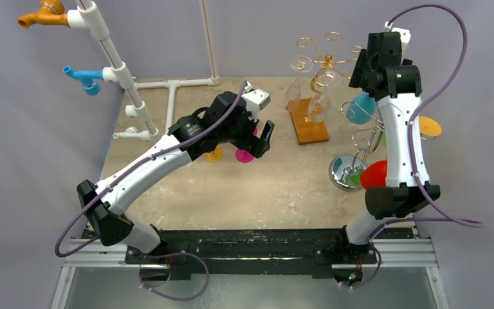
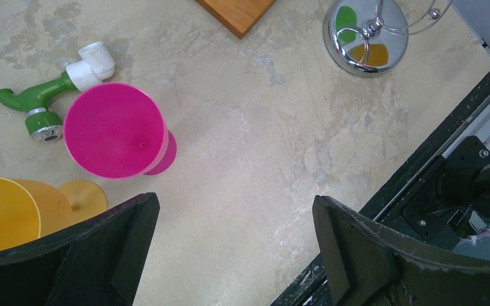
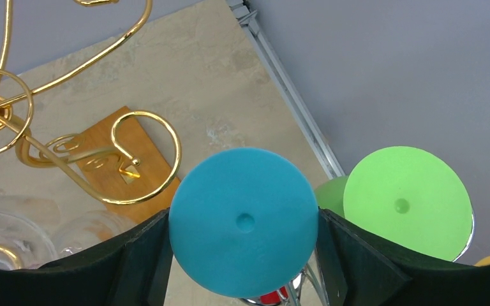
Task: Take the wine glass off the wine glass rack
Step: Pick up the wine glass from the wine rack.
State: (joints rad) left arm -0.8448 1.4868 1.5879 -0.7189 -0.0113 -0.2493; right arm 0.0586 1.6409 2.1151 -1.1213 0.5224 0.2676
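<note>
At the chrome wine glass rack (image 1: 345, 172) on our right, we are clamping our right gripper (image 3: 242, 255) on the foot of the hanging blue wine glass (image 3: 242, 220) to unhook it, our left gripper (image 2: 233, 248) hovering wide open.

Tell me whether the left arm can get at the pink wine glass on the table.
Probably yes. The left gripper hangs open, and the pink wine glass sits close by with nothing covering it, though a yellow wine glass and a green tap sit beside it.

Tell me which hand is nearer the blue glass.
Right. The right hand clasps the base of the blue glass; the left hand hovers far off, above the pink glass.
</note>
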